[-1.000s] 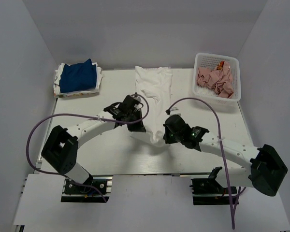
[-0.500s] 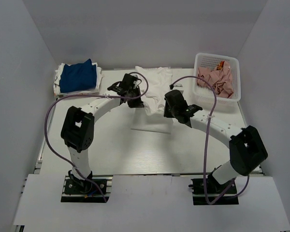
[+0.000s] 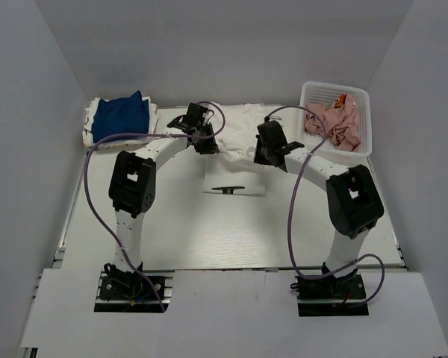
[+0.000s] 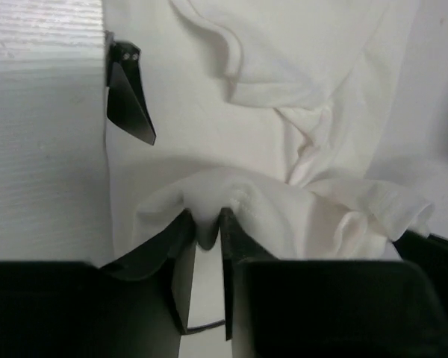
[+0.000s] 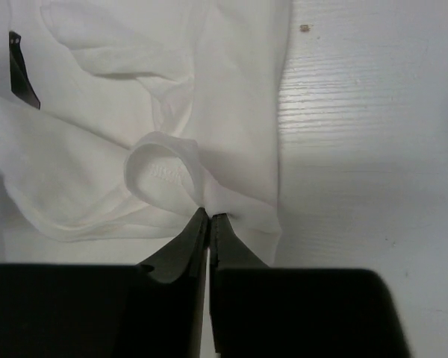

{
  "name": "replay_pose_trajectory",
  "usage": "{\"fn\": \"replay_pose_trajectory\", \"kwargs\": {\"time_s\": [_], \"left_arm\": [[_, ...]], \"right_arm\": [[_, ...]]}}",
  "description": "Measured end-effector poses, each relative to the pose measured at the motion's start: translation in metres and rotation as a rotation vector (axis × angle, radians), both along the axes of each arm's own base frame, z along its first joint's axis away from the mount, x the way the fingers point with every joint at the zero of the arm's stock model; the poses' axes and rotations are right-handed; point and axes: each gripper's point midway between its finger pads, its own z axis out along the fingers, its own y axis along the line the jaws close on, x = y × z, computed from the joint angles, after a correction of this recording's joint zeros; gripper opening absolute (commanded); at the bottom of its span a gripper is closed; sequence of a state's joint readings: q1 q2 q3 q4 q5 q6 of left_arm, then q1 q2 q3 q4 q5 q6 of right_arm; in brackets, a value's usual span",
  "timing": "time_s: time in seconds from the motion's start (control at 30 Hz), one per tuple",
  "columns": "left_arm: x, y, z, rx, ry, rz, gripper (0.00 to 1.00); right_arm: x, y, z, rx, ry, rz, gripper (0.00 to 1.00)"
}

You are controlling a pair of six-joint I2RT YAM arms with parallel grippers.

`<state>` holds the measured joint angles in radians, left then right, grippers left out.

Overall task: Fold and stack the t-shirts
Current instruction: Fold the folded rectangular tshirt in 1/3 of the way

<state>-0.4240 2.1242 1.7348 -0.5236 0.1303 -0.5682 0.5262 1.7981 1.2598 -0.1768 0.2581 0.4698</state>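
Observation:
A plain white t-shirt [image 3: 237, 134] lies at the far middle of the table, its near part flat with a broad dark print. My left gripper [image 3: 204, 145] is opening on a raised fold of the shirt's left side; the left wrist view shows the fingers [image 4: 207, 224] parted around white cloth [image 4: 209, 149]. My right gripper [image 3: 264, 155] is shut on the shirt's right side, its tips [image 5: 209, 216] closed on a cloth edge [image 5: 231, 89]. A royal blue shirt [image 3: 121, 118] lies on a folded white stack [image 3: 89, 136] at the far left.
A white mesh basket [image 3: 362, 123] holding crumpled pinkish cloth [image 3: 332, 123] stands at the far right. Both arms stretch far out over the table [image 3: 172, 231], cables looping beside them. Grey walls close the back and sides.
Both arms have swung from the table's middle toward the far edge, carrying the shirt's near end with them, so the cloth now doubles over itself.

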Motion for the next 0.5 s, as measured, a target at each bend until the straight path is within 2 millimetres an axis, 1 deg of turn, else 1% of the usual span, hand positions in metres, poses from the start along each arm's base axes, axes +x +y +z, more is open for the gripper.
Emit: {"fn": "replay_pose_trajectory", "kwargs": {"time_s": [0.03, 0.07, 0.1, 0.13, 0.17, 0.2, 0.27, 0.33, 0.4, 0.47, 0.5], "left_arm": [[0.001, 0.003, -0.006, 0.006, 0.009, 0.000, 0.63], [0.002, 0.004, -0.011, 0.011, 0.016, -0.002, 0.93], [0.004, 0.005, -0.014, 0.014, 0.019, -0.005, 1.00], [0.006, 0.006, -0.015, 0.012, 0.023, -0.003, 1.00], [0.010, 0.006, -0.015, 0.012, 0.022, -0.001, 1.00], [0.015, 0.006, -0.014, 0.011, 0.013, 0.000, 1.00], [0.020, 0.008, -0.009, 0.010, -0.002, -0.001, 1.00], [0.020, 0.011, -0.005, 0.009, -0.012, 0.001, 1.00], [0.010, 0.017, -0.005, 0.019, -0.005, 0.003, 1.00], [-0.006, 0.025, -0.006, 0.028, 0.014, 0.006, 1.00], [-0.017, 0.030, -0.008, 0.036, 0.027, 0.008, 1.00]], "right_arm": [[0.004, 0.000, -0.003, 0.003, 0.007, 0.000, 0.29], [0.007, 0.001, -0.006, 0.012, 0.017, 0.002, 0.50], [0.011, 0.003, -0.009, 0.015, 0.023, 0.009, 0.60], [0.014, 0.005, -0.011, 0.021, 0.029, 0.016, 0.73], [0.016, 0.005, -0.013, 0.022, 0.036, 0.024, 0.83], [0.019, 0.007, -0.012, 0.024, 0.038, 0.034, 0.89], [0.024, 0.010, -0.007, 0.032, 0.027, 0.049, 0.90], [0.024, 0.013, -0.001, 0.047, 0.016, 0.063, 0.90], [0.020, 0.015, 0.003, 0.060, 0.009, 0.073, 0.90], [0.008, 0.015, 0.005, 0.077, 0.012, 0.098, 0.90], [0.000, 0.018, 0.007, 0.095, 0.014, 0.125, 0.90]]}}
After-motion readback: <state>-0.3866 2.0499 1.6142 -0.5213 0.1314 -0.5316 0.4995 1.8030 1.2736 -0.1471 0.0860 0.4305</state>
